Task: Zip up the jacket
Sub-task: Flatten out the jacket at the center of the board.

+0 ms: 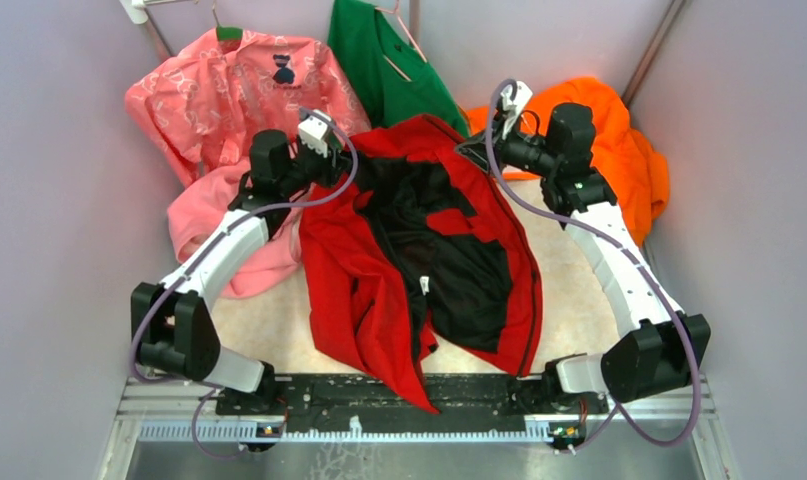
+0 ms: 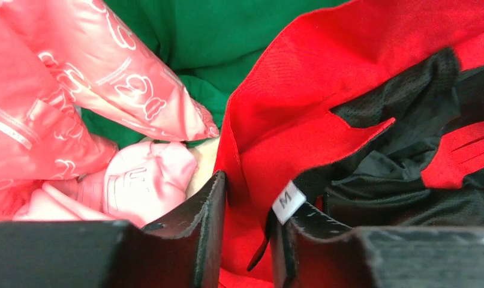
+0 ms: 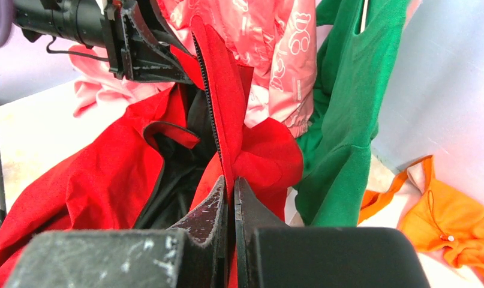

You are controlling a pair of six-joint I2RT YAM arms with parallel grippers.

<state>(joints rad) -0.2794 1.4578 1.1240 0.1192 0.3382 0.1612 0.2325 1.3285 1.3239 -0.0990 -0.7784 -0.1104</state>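
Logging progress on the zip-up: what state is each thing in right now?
jacket: unzipped, spread open, lining showing.
zipper: open, one tooth row stretched between the pincers.
left pincer: shut on jacket.
right pincer: shut on jacket's zipper edge.
green top: hanging.
pink shirt: on hanger.
orange garment: heaped.
pink fleece: crumpled.

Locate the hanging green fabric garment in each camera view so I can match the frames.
Top external: hanging green fabric garment at top centre, against the back wall.
Left wrist: top centre, running off the upper edge.
Right wrist: right of centre, hanging down.
Shared landmark: the bright red thin jacket borders it in every view.
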